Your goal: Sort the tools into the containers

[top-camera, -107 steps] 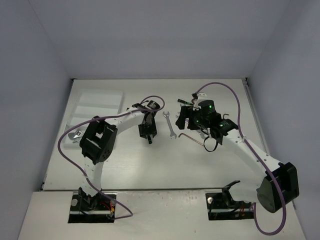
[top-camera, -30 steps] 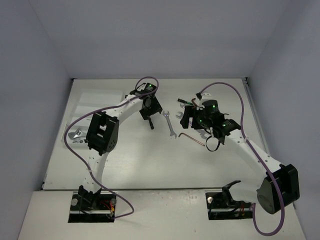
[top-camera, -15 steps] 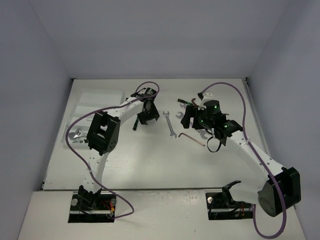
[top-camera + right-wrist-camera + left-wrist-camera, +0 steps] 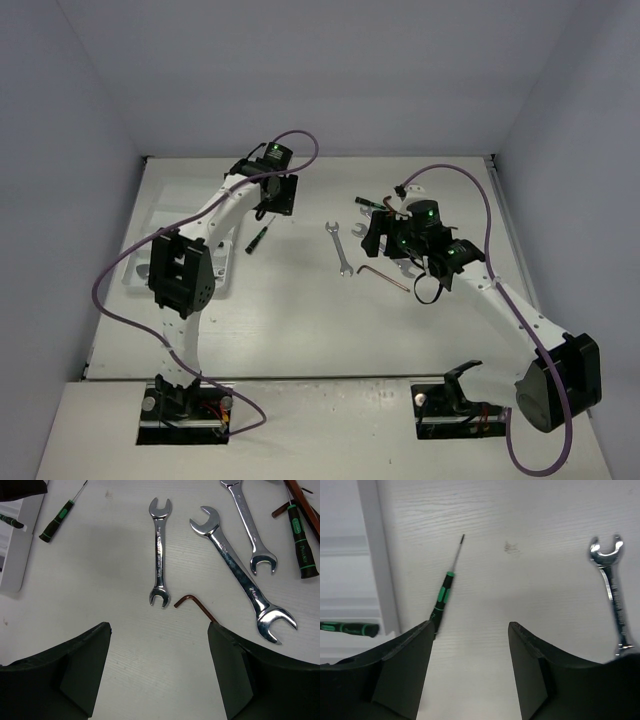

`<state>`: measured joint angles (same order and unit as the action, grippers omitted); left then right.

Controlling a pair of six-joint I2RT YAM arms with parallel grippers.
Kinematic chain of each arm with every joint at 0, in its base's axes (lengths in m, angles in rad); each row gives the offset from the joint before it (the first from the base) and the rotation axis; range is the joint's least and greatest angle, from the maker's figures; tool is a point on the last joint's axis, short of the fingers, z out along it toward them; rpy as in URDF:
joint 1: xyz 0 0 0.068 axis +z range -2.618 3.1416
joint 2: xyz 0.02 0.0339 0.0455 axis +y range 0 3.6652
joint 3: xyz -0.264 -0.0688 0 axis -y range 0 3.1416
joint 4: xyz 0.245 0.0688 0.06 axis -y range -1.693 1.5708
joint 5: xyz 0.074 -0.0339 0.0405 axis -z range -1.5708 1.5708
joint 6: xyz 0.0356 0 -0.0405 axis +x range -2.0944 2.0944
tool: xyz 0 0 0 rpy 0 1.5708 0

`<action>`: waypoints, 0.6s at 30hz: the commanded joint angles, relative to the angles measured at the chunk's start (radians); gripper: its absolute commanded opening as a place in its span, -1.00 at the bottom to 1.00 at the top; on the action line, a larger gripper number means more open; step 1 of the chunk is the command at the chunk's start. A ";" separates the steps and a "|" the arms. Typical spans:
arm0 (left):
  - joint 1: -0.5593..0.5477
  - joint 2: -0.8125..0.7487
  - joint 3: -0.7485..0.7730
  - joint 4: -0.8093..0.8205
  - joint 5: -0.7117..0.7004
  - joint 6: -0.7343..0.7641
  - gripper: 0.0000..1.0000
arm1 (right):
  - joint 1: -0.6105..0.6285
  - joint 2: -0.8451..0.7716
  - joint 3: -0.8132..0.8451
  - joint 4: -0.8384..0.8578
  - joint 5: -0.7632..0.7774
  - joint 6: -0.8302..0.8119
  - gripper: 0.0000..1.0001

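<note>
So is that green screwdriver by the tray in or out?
Out. The green screwdriver lies on the table, just outside the wall of the white tray.

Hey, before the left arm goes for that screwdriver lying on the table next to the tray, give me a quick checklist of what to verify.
1. Left gripper open and empty: ok.
2. Loose screwdriver centred under the left gripper: not ok, it lies off to one side.
3. Loose screwdriver free of the tray rim: ok, beside it, not touching.
4. Target slot identified: ok, another screwdriver already lies in the tray.
5. Right gripper out of the way: ok, open and empty above the wrenches.
</note>
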<state>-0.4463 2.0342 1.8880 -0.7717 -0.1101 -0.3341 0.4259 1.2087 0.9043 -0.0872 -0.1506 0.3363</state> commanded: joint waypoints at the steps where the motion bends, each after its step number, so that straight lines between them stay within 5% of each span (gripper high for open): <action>1: 0.061 0.029 -0.004 -0.040 0.052 0.237 0.15 | -0.004 -0.002 0.011 0.035 -0.025 0.000 0.51; 18: 0.152 0.178 0.016 -0.054 0.158 0.287 0.11 | -0.004 -0.019 0.000 0.034 -0.042 0.012 0.50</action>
<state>-0.2970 2.2255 1.8889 -0.8127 0.0190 -0.0728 0.4259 1.2087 0.9039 -0.0872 -0.1862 0.3403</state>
